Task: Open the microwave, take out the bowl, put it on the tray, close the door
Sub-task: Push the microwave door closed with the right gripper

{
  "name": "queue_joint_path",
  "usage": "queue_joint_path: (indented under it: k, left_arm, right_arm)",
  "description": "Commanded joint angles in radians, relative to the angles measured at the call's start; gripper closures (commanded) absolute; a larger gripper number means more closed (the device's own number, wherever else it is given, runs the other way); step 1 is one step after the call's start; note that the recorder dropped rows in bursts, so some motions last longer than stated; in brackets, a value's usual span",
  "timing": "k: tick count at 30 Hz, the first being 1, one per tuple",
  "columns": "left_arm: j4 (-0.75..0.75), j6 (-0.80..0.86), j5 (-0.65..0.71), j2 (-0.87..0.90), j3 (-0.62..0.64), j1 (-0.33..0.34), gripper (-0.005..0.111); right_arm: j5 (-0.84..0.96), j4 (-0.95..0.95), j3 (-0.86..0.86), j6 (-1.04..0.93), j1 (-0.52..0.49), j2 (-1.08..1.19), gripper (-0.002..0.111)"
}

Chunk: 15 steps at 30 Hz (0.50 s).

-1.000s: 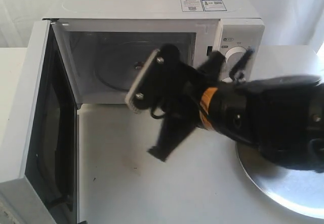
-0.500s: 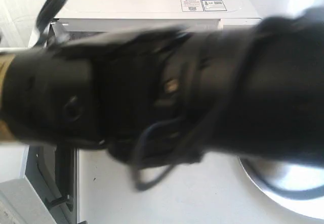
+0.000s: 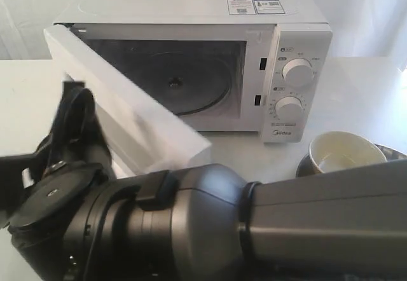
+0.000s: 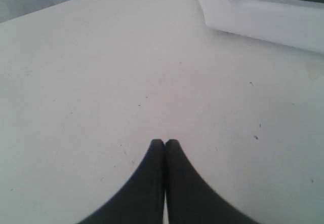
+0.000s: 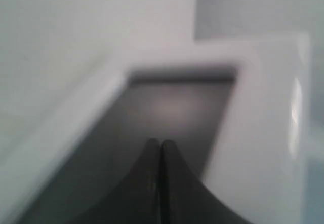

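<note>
The white microwave [image 3: 297, 39] stands at the back with its door [image 3: 133, 112] swung about halfway in; the cavity holds only the glass turntable [image 3: 181, 84]. The cream bowl [image 3: 343, 150] sits on the silver tray [image 3: 304, 164] at the right, and my right arm hides most of the tray. That arm crosses the foreground to the left, and its wrist is by the door's free edge. My right gripper [image 5: 160, 144] is shut and empty, close to the door's dark window [image 5: 172, 105]. My left gripper [image 4: 165, 143] is shut and empty over the bare table, near a door corner [image 4: 253, 16].
The white tabletop [image 3: 254, 150] runs in front of the microwave. My bulky right arm [image 3: 210, 230] fills the lower part of the exterior view. Two round knobs [image 3: 296, 71] sit on the microwave's right panel. A pale curtain hangs behind.
My right arm has swept from the right across to the left. The door has swung from wide open to about half shut. The bowl on the tray has come into sight.
</note>
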Motion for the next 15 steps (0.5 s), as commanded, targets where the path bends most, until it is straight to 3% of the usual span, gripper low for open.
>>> queue_joint_path:
  k: [1, 10, 15]
  left_arm:
    - [-0.004, -0.002, 0.001, -0.002, -0.004, -0.003, 0.107]
    - [-0.004, -0.002, 0.001, -0.002, -0.004, -0.003, 0.107]
    - [-0.004, -0.002, 0.001, -0.002, -0.004, -0.003, 0.107]
  right_arm:
    - [0.424, -0.133, -0.001, 0.064, -0.001, -0.009, 0.108]
    - [0.424, -0.152, -0.001, 0.162, -0.008, -0.043, 0.108]
    - [0.395, 0.076, -0.001, 0.182, -0.043, -0.043, 0.108]
